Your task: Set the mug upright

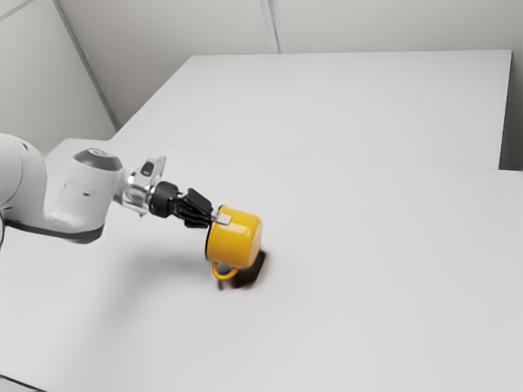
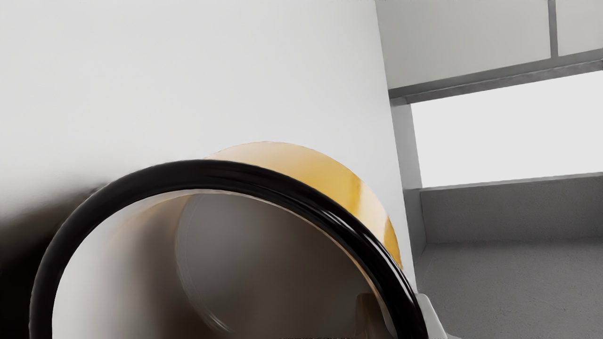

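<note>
The pale worktop (image 1: 368,245) spreads under everything, and the white arm (image 1: 94,192) reaches in over it from the exterior view's left. The yellow mug (image 1: 235,238) is on its side at the arm's end, open mouth toward the arm, base pointing away; whether it's clear of the surface or just touching, I can't tell. The black claw (image 1: 221,217) looks closed on the mug's wall, its 2 fingers parted by little more than that wall: 1 finger (image 2: 370,313) inside, 1 outside the dark rim (image 2: 254,179). The handle (image 1: 225,279) hangs low, toward the worktop. I'd call this the righting step, with the hold made. Next wants a turn that brings the mouth up and base down, minding that handle, before setting down and letting go.
</note>
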Controlling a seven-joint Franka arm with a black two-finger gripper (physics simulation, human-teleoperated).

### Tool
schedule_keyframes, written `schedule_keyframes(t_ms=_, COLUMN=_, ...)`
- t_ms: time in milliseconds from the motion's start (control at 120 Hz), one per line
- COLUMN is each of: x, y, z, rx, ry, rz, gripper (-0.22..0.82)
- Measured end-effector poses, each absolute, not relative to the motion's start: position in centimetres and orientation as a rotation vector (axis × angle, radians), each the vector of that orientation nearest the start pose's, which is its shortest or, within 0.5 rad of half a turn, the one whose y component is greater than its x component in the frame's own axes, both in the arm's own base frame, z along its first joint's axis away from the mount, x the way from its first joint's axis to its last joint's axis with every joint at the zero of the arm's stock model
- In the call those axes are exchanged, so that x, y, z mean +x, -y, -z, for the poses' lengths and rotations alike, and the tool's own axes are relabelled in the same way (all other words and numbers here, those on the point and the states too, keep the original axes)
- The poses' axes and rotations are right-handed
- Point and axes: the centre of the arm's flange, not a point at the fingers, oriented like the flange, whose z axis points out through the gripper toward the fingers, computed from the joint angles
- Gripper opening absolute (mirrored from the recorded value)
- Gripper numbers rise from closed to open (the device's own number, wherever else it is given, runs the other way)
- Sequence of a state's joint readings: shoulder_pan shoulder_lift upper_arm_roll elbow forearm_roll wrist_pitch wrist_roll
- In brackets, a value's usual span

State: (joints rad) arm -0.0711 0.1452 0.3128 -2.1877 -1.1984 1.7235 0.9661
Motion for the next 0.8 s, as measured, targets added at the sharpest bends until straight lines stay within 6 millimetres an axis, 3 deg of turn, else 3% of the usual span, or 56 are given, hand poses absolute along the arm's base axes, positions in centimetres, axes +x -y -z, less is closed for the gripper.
schedule_keyframes(t_ms=167, x=52.2, y=-4.0, z=-35.8, rx=2.066, ry=0.131, rz=-0.243, gripper=-0.18)
schedule_keyframes(t_ms=400, x=52.2, y=-4.0, z=-39.0, rx=2.343, ry=0.181, rz=-0.18, gripper=-0.18)
schedule_keyframes(t_ms=800, x=52.9, y=-2.7, z=-39.1, rx=2.813, ry=-0.025, rz=-0.026, gripper=-0.18)
